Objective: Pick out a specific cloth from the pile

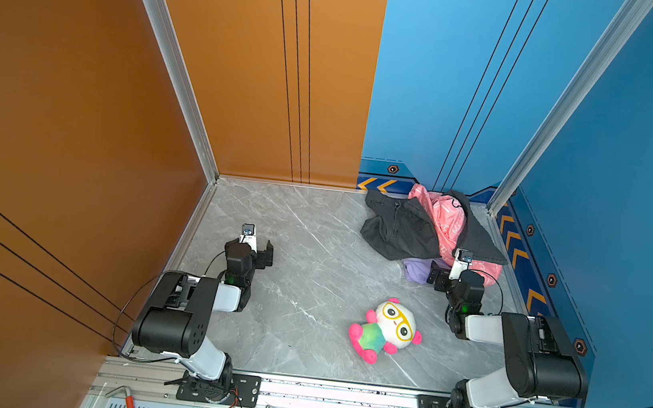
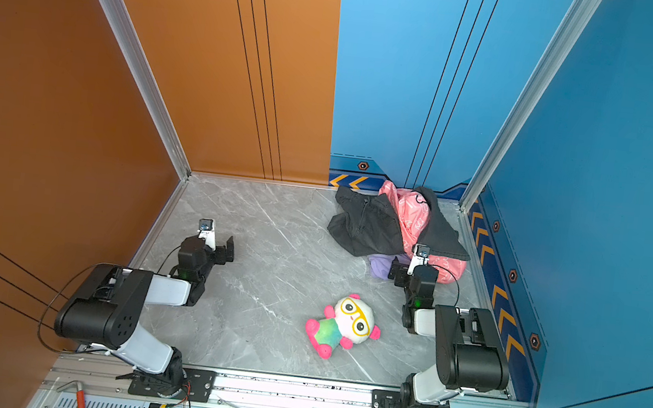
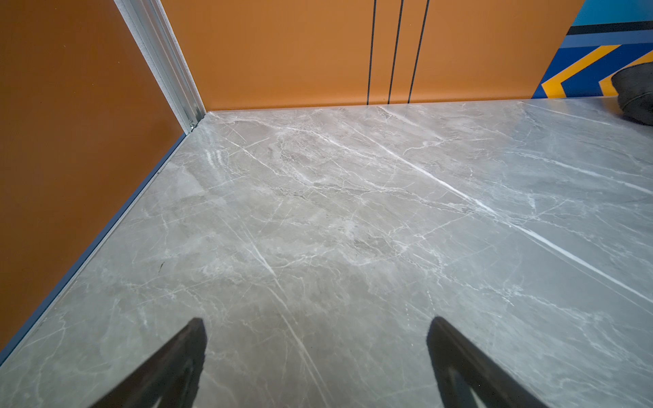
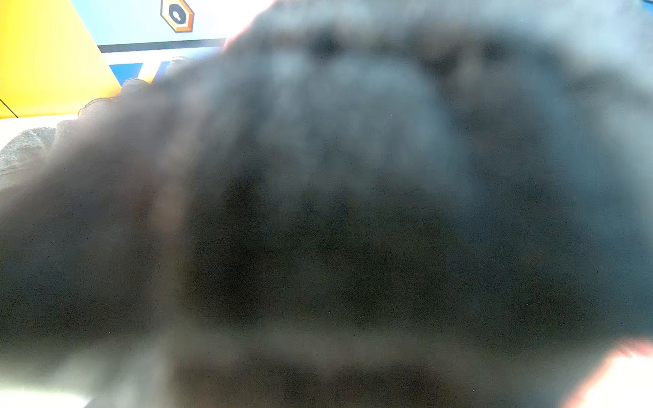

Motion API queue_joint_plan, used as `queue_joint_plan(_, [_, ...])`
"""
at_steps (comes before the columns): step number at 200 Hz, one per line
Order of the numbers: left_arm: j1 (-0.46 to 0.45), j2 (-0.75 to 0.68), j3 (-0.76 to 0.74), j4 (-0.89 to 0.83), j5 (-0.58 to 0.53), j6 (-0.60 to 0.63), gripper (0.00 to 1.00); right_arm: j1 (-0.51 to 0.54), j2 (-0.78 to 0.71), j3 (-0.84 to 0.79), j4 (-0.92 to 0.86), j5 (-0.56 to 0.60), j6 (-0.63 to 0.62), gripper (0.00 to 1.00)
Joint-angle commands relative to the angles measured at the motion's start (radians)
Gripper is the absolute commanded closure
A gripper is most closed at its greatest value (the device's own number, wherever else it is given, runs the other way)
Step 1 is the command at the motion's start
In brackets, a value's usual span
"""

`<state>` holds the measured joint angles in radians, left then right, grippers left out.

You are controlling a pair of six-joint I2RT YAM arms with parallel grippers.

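The pile (image 1: 435, 226) lies in the back right corner: a black garment (image 1: 397, 228), a pink cloth with white print (image 1: 450, 223), and the lavender cloth (image 1: 413, 269) (image 2: 378, 266) peeking out under its near edge. My right gripper (image 1: 435, 277) (image 2: 398, 272) rests at that near edge, beside the lavender cloth, its jaws apart. Blurred dark fabric (image 4: 335, 212) fills the right wrist view and hides the fingers. My left gripper (image 1: 264, 254) (image 3: 318, 326) stands open over bare marble at the left, nothing between its fingers.
A pink-and-white plush toy (image 1: 387, 331) with yellow glasses lies on the marble floor (image 1: 311, 253) near the front right. Orange walls close the left and the back's left half, blue walls the back's right half and the right. A metal rail (image 1: 336, 394) with both arm bases runs along the front.
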<state>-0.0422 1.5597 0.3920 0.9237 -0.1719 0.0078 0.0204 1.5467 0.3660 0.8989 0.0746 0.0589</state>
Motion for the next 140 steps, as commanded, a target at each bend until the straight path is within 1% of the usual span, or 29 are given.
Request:
queue_joint_plan(1, [-0.018, -0.033, -0.020, -0.009, -0.064, 0.011, 0.02, 0.025, -0.046, -0.004, -0.001, 0.098, -0.005, 0.00])
queue_joint_plan(20, [-0.045, -0.100, -0.045, -0.011, -0.111, 0.030, 0.02, 0.050, -0.136, -0.006, -0.073, 0.180, -0.007, 0.00])
queue_joint_plan(47, [-0.077, -0.229, -0.074, -0.058, -0.155, 0.054, 0.02, 0.062, -0.288, -0.015, -0.179, 0.220, -0.003, 0.00])
queue_joint_plan(63, [-0.087, -0.329, -0.061, -0.159, -0.189, 0.029, 0.02, 0.067, -0.391, -0.012, -0.271, 0.253, 0.004, 0.00])
queue_joint_plan(81, [-0.085, -0.432, 0.003, -0.354, -0.223, -0.008, 0.02, 0.070, -0.507, 0.007, -0.413, 0.298, 0.020, 0.00])
queue_joint_plan(94, [-0.081, -0.488, 0.057, -0.484, -0.210, -0.001, 0.02, 0.070, -0.586, 0.024, -0.520, 0.323, 0.014, 0.00])
queue_joint_plan(120, [-0.080, -0.561, 0.150, -0.692, -0.113, 0.038, 0.02, 0.068, -0.715, 0.049, -0.676, 0.366, 0.009, 0.00])
queue_joint_plan(131, [-0.076, -0.592, 0.168, -0.737, -0.085, 0.043, 0.02, 0.063, -0.760, 0.055, -0.706, 0.376, 0.019, 0.00])
queue_joint_plan(140, [-0.071, -0.611, 0.166, -0.726, -0.107, 0.017, 0.02, 0.058, -0.794, 0.061, -0.727, 0.376, 0.031, 0.00])
